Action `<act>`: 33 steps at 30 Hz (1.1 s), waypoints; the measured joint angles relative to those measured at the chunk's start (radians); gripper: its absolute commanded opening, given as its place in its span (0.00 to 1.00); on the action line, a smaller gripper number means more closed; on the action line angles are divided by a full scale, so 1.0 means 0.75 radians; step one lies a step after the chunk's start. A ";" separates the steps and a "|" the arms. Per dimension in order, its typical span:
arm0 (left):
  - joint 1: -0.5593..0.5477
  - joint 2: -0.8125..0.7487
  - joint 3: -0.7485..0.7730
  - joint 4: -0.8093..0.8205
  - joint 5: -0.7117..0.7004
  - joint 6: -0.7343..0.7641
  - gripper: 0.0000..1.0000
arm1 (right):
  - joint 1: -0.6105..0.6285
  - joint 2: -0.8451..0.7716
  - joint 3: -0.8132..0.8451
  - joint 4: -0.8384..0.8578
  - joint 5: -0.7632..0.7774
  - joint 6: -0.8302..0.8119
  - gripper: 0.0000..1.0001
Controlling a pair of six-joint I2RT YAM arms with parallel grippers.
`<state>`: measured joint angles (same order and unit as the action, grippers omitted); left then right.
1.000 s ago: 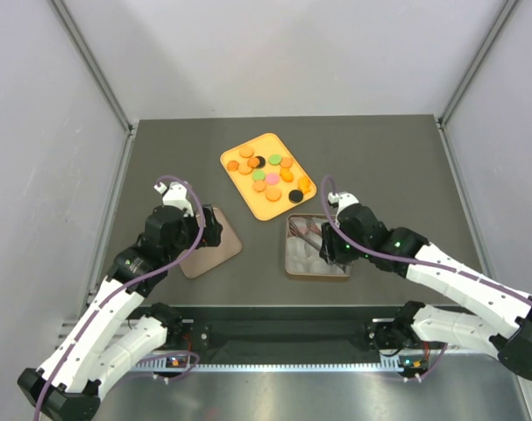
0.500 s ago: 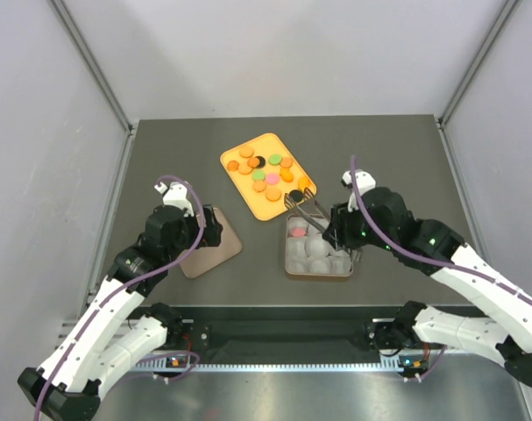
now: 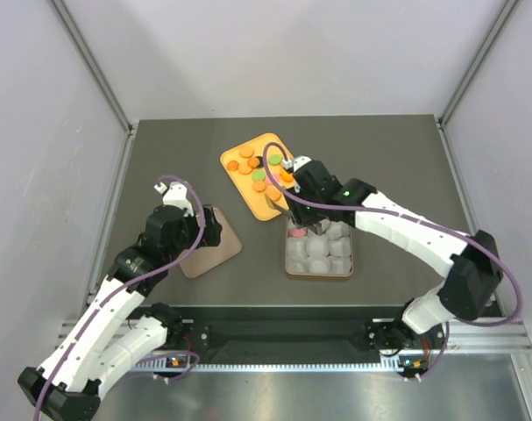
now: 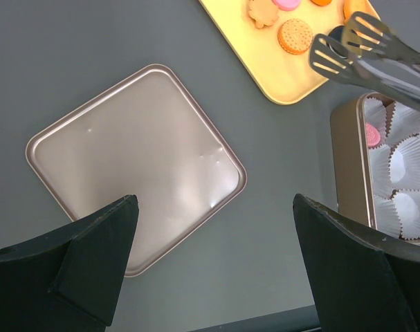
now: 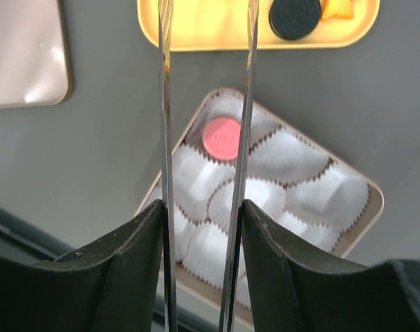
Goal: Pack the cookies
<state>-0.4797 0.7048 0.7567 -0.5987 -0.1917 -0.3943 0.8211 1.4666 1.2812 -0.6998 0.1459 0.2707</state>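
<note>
Fig.: R gripper (image 5: 199, 238) pinching tongs (image 4: 334, 59), tips empty over tray's (image 4: 293, 83) 6 o'clock edge, one pink cookie (image 5: 222, 138) in tin (image 5: 372, 200); prob. fetch step, next needs tips astride one of cookies (image 3: 246, 153); L gripper (image 4: 214, 200) spread.

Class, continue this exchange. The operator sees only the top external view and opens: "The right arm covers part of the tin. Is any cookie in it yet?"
Observer: Yes. The right wrist view shows one pink cookie in the tin, near one corner; the paper cups around it are empty.
Operator: Are the tongs carrying anything?
Observer: No. In the left wrist view their tips are apart over the near edge of the yellow tray, with nothing between them.
Operator: What lies nearest the tips?
Observer: That same view shows a round orange cookie on the tray, just beside them.
</note>
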 measured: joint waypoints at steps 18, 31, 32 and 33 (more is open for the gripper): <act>0.000 0.000 0.000 0.000 -0.006 -0.001 0.98 | -0.051 0.288 0.105 0.114 0.027 -0.023 0.47; -0.001 0.000 0.000 0.000 -0.010 -0.001 0.98 | -0.095 0.328 0.117 0.146 -0.018 -0.023 0.39; -0.001 0.000 0.000 0.000 -0.010 -0.001 0.98 | -0.098 0.328 0.117 0.146 -0.022 -0.023 0.38; -0.001 0.000 0.000 0.000 -0.010 -0.001 0.98 | -0.101 0.329 0.117 0.147 -0.026 -0.022 0.37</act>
<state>-0.4801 0.7048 0.7567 -0.5987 -0.1989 -0.3946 0.7456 1.7134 1.3689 -0.5896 0.1265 0.2539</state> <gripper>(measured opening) 0.983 0.401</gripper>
